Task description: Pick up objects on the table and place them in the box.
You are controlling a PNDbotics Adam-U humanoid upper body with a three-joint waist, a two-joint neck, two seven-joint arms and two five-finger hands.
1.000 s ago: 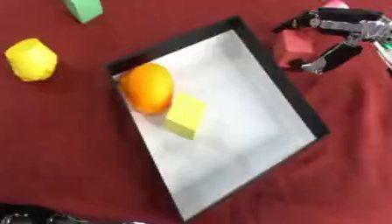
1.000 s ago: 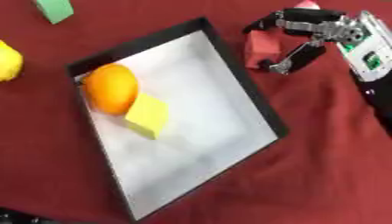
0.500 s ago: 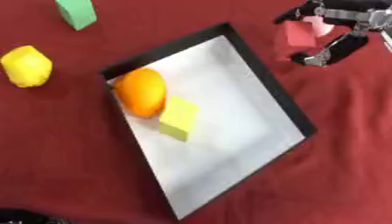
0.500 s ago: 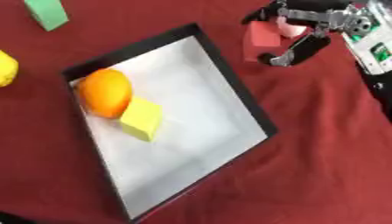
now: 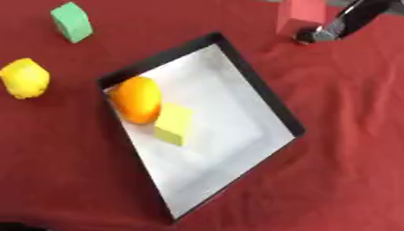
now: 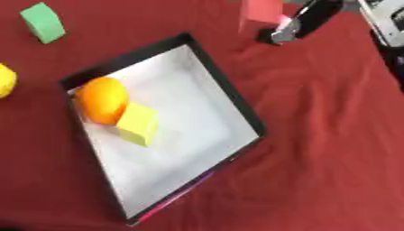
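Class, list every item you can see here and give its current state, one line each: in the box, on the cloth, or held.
Box: open, on the red cloth, holding two items.
Orange: in the box, against its wall.
Yellow block: in the box, touching the orange.
Green block: on the cloth, outside the box.
Lemon: on the cloth, outside the box.
Pink block: held by the right hand.
Left hand: not in view.

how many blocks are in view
3. A green block lies on the cloth at far left, a yellow-green block sits in the box against the orange, and the right hand holds a red block.
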